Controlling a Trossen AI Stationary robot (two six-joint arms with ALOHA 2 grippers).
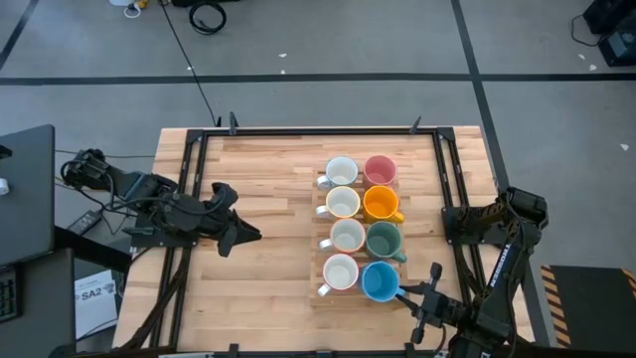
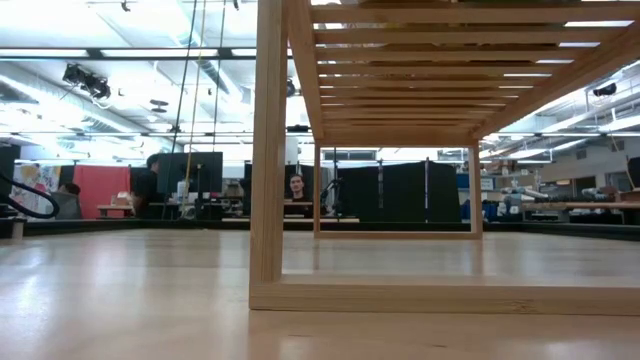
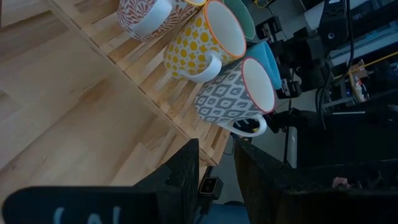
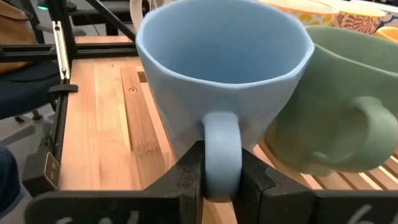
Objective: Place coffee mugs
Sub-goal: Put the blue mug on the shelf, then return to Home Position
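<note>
Eight mugs stand upright in two rows on a slatted wooden rack (image 1: 316, 296). One row has white insides (image 1: 342, 203), with patterned outer walls (image 3: 233, 96) in the left wrist view. The other row is pink (image 1: 380, 170), orange (image 1: 381, 203), green (image 1: 384, 239) and blue (image 1: 379, 282). My right gripper (image 1: 407, 291) is at the blue mug (image 4: 224, 68), shut on its handle. My left gripper (image 1: 248, 237) (image 3: 214, 149) hovers left of the rack, slightly open and touching nothing. The low view shows the rack's frame (image 2: 268, 150) and slats, the table top and the room beyond. My right gripper (image 4: 221, 171) pinches the blue mug's handle (image 4: 221, 140) between its two fingers (image 4: 189, 174), near the loop's lower end. It comes about level from the table's right and slightly near side. The mug is upright at the rack's near-right corner, close against the green mug (image 4: 336, 106); whether its base rests on the slats, I cannot tell.
Bare table top (image 1: 268, 179) lies left of the rack. Black frame rails (image 1: 449, 169) run along the table's sides and far edge. A dark monitor (image 1: 25, 189) and cables stand off the left edge. People sit at desks (image 2: 297, 190) in the room beyond.
</note>
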